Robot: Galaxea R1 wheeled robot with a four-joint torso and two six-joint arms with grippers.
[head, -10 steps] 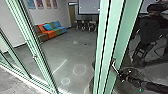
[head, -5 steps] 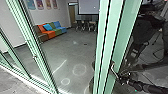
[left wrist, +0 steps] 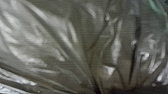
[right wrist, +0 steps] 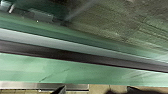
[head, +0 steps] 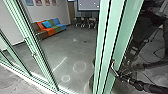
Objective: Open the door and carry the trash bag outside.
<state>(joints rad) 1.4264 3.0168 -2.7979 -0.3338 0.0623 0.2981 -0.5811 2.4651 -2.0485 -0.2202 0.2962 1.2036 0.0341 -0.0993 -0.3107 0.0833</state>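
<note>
In the head view my right gripper (head: 119, 75) is at the end of the dark arm from the right, close beside the metal handle (head: 114, 68) on the pale green door frame (head: 127, 32). Whether it touches the handle I cannot tell. The right wrist view has the door's green edge (right wrist: 62, 68) running across, and my right gripper (right wrist: 97, 89) with its dark fingertips apart. Dark, shiny, creased plastic of the trash bag (left wrist: 50, 42) is close up in the left wrist view, its folds drawn together at one edge.
Behind the glass a person in dark clothing (head: 147, 27) is by a dark rig. Another green frame post (head: 31, 47) stands at the left, with a low sill below. Inside are a grey floor (head: 62, 47), a multicoloured sofa (head: 50, 31) and chairs (head: 86, 22).
The head camera has shifted slightly. Behind the glass the person has leaned, with the head now out of clear sight. My right arm stays near the handle.
</note>
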